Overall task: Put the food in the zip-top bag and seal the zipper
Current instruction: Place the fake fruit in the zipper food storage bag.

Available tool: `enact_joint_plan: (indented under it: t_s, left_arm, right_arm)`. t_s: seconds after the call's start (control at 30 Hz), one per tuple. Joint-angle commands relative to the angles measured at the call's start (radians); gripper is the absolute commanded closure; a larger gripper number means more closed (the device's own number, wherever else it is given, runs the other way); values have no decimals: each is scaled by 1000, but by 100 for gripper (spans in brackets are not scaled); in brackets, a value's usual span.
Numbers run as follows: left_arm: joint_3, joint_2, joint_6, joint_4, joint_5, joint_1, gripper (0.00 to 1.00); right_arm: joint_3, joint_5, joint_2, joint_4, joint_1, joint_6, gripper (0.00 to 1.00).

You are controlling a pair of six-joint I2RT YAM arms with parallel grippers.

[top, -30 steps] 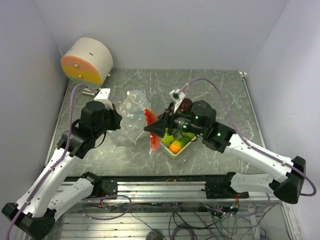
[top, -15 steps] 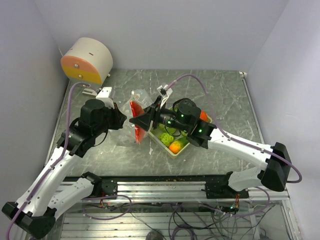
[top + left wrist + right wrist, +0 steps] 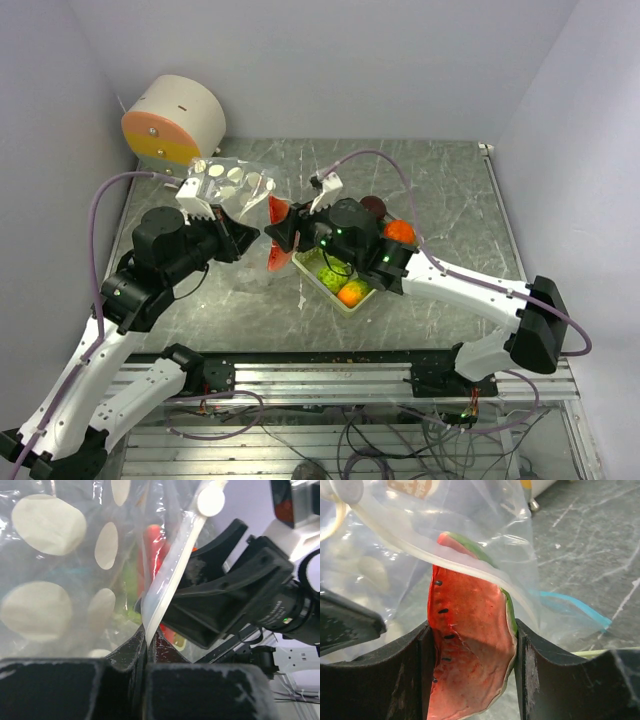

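Observation:
My left gripper [image 3: 240,240] is shut on the rim of the clear zip-top bag [image 3: 232,183] and holds it lifted off the table; the rim [image 3: 170,575] runs between its jaws. My right gripper [image 3: 276,237] is shut on a red toy watermelon slice [image 3: 274,243], whose top end sits in the bag's mouth [image 3: 470,645]. The pale basket [image 3: 352,300] holds green pieces [image 3: 328,275] and an orange one [image 3: 350,294]. An orange piece [image 3: 400,231] and a dark maroon one [image 3: 373,207] lie behind the right arm.
A round cream and orange box [image 3: 172,120] stands at the back left corner. Grey walls close the table on three sides. A metal rail [image 3: 330,365] runs along the near edge.
My left gripper has lifted the bag up. My right gripper has carried the watermelon slice left, from above the basket to the bag's mouth.

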Motion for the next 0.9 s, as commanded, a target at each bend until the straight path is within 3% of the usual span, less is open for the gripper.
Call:
enact_joint_plan:
  t_s: [0.0, 0.3, 0.67, 0.77, 0.87]
  left_arm:
    - [-15, 17, -51, 90, 95, 6, 93]
    - [-73, 32, -72, 132, 128, 5, 93]
    - [-120, -10, -170, 215, 219, 6, 93]
    - [-169, -15, -232, 292, 260, 5, 93]
    - [-194, -10, -240, 311, 258, 6, 93]
  right_arm:
    - [94, 98, 46, -159, 20, -69, 92]
    - [79, 164, -2, -98, 21, -61, 88]
    - [68, 492, 61, 3, 35, -60, 86]
    - [53, 547, 61, 17, 46, -59, 78]
    - [65, 472, 61, 5, 49, -78, 59]
